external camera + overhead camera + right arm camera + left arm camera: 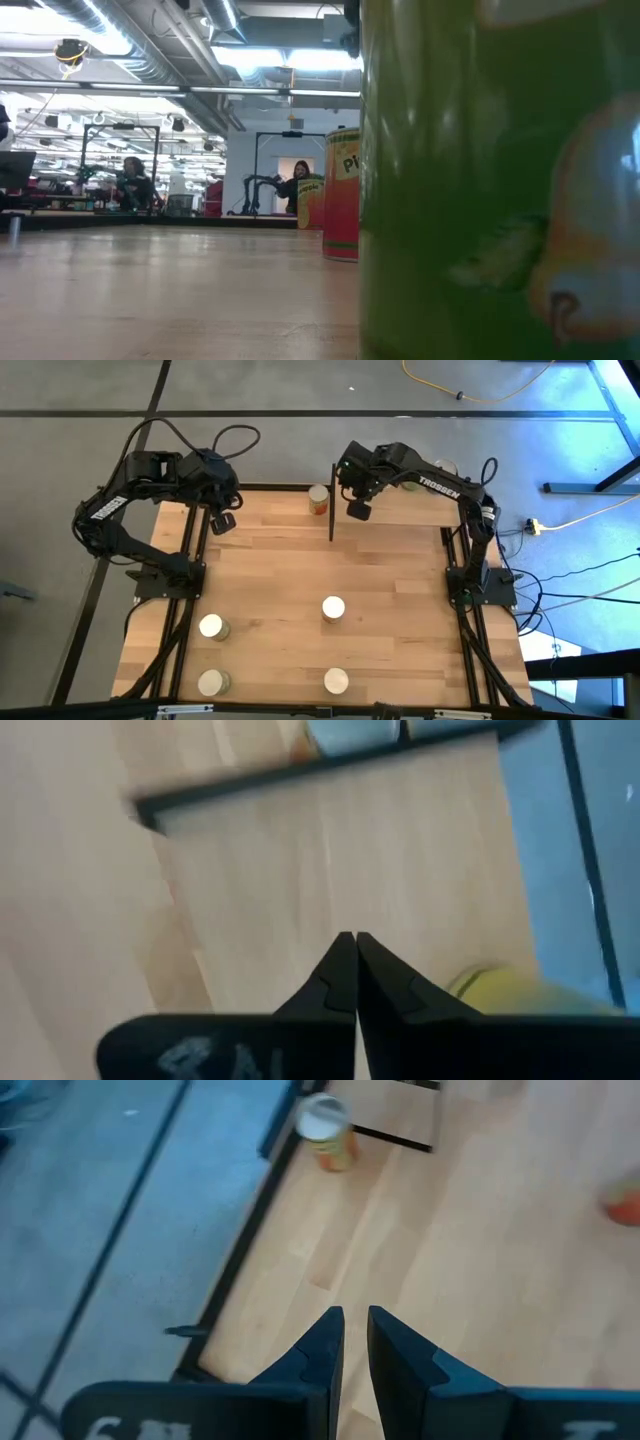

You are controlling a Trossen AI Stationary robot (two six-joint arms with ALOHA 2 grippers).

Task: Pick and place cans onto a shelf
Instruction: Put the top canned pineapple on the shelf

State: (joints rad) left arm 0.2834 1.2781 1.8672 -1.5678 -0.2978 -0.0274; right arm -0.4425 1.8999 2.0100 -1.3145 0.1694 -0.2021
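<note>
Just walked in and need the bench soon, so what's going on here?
Nothing is being handled right now. The left gripper hangs empty over the table's far left corner, its fingers slightly apart. The right gripper is shut and empty, by the shelf's black upright at the far edge. One can stands just left of that upright. Four cans wait on the near half: and.

green can [500,180] blurred, cropped, filling low view
</note>
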